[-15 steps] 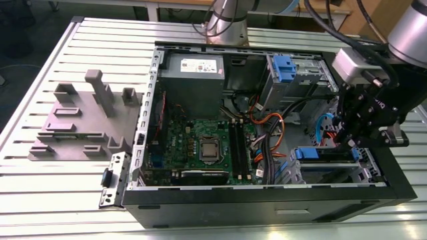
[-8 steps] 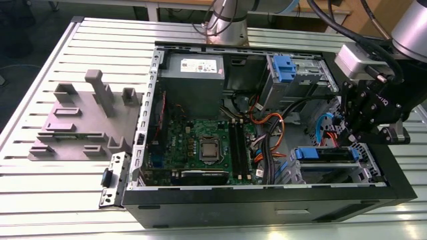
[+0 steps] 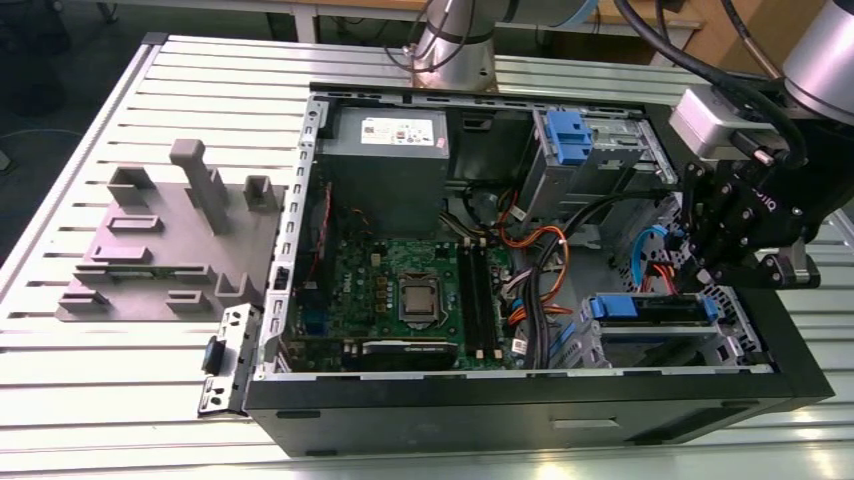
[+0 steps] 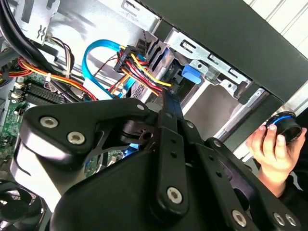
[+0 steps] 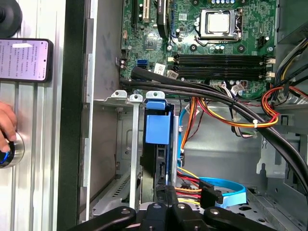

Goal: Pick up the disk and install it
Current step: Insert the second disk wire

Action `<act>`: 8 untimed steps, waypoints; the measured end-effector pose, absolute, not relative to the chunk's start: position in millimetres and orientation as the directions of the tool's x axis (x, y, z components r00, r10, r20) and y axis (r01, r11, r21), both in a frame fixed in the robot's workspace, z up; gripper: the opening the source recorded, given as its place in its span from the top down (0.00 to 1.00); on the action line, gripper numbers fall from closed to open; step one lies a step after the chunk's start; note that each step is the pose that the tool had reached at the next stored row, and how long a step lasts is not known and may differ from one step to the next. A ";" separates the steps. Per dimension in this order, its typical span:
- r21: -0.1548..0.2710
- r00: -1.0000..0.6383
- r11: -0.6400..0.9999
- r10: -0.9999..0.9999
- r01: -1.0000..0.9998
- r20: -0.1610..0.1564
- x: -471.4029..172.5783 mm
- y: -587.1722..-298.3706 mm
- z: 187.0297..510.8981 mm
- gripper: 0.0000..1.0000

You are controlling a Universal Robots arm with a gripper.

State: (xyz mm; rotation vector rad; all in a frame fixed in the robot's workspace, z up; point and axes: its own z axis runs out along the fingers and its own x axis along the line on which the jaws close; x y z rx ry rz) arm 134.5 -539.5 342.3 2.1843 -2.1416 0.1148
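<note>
Evidently the install step is underway: the disk (image 5: 157,144) sits edge-up in the drive cage (image 5: 130,159) at the case's corner, with the gripper (image 3: 727,235) just above it. Its jaws are shut and do not grip it. Next calls for pressing it fully home.
</note>
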 end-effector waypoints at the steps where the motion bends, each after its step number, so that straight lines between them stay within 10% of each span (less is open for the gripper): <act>1: 0.005 0.020 -0.019 -0.994 -1.000 0.110 134.5 -539.5 342.3 0.89; 8: 0.005 0.020 -0.019 -0.994 -1.000 0.109 134.5 -539.5 342.3 0.89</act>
